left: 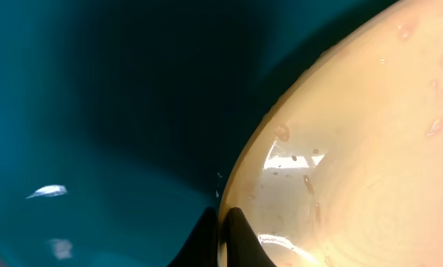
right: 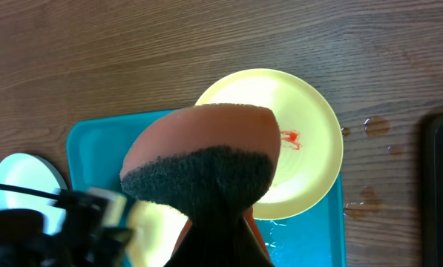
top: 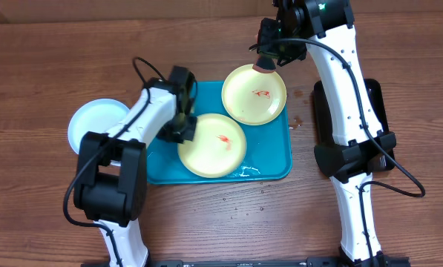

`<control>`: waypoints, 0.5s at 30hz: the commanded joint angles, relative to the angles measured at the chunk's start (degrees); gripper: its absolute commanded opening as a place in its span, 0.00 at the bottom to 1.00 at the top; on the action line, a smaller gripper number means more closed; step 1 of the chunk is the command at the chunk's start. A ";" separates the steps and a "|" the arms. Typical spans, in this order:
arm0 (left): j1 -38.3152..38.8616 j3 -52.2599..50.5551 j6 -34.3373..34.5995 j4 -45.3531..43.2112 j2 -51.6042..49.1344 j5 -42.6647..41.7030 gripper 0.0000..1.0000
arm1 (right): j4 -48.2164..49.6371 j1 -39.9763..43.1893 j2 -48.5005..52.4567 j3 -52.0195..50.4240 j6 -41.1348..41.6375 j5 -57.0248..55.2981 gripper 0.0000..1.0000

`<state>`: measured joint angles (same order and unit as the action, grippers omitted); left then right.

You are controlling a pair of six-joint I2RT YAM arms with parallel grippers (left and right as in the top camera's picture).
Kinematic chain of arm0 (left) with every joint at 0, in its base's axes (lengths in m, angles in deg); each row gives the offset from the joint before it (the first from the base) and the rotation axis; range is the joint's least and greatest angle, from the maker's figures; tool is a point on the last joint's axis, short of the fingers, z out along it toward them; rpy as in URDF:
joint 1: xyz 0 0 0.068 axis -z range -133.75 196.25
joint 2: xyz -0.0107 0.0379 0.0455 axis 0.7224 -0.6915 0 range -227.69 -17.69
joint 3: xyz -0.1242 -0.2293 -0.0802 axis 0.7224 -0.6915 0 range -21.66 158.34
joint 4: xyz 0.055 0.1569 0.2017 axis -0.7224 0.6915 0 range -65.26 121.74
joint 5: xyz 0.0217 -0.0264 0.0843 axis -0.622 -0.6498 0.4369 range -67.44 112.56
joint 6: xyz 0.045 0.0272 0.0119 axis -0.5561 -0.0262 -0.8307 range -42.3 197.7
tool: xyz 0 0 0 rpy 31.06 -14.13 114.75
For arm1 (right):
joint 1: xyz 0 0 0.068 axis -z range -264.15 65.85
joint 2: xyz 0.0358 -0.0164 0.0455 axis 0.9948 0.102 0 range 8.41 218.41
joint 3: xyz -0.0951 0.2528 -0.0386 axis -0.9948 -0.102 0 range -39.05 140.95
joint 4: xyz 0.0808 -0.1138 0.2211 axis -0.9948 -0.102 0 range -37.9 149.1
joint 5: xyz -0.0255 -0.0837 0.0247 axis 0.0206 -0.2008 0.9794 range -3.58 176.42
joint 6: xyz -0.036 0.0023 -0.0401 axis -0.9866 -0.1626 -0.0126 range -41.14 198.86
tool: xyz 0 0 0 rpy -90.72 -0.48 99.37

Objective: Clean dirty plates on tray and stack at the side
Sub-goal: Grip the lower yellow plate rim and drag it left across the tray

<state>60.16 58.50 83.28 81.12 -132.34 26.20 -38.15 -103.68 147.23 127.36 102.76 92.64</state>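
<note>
Pinched shut on the left rim of the near pale yellow-green round plastic plate (top: 214, 148) with the left pincer (left: 222, 236); rest of the plate off to that pincer's right, flat on the large turquoise rectangular plastic tray (top: 273, 165). Clamped in the closed right pincer (top: 268, 55): an orange sponge with a dark scouring face (right: 199, 159). Directly below and just ahead of that sponge: second pale yellow-green plate (right: 303, 126), red smear near centre, partly on the tray's far corner, partly over the wooden table (top: 58, 44). Round, so no long axis to align; probably a straight drop to wipe, right arm nearer. Left of the left pincer, off the tray: light blue round plate (top: 89, 122). Droplets about, so expect slip. Narrow black tray (right: 442, 193) close beside the right arm, limiting room.
</note>
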 commanded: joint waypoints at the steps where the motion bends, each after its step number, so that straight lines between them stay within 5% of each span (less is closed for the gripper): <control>1: -1.92 4.70 -0.94 0.66 -0.39 13.35 0.04 | 0.22 0.15 -1.99 1.33 -0.33 0.55 0.04; 3: -2.01 8.13 -1.60 1.09 -0.39 15.67 0.09 | 0.22 0.15 -1.99 1.33 -0.33 0.55 0.04; 5: -1.99 10.95 -3.06 1.20 -0.39 17.00 0.38 | 0.22 0.15 -2.01 1.33 -0.33 0.55 0.04; 6: -1.90 12.76 -4.50 1.18 -0.39 17.38 0.64 | 0.20 0.15 -2.01 1.33 -0.33 0.55 0.04; 7: -1.88 13.94 -5.62 1.07 -0.39 17.35 0.70 | 0.22 0.15 -1.99 1.33 -0.33 0.55 0.04; 11: -2.01 16.13 -5.79 1.62 -0.39 15.39 0.84 | 0.22 0.15 -2.01 1.33 -0.33 0.55 0.04; 15: -3.48 16.37 -4.09 4.90 -0.39 2.47 0.82 | 0.20 0.15 -1.99 1.33 -0.33 0.55 0.04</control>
<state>57.72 73.95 78.80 84.16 -132.47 38.00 -38.13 -103.68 147.23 127.36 102.80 92.64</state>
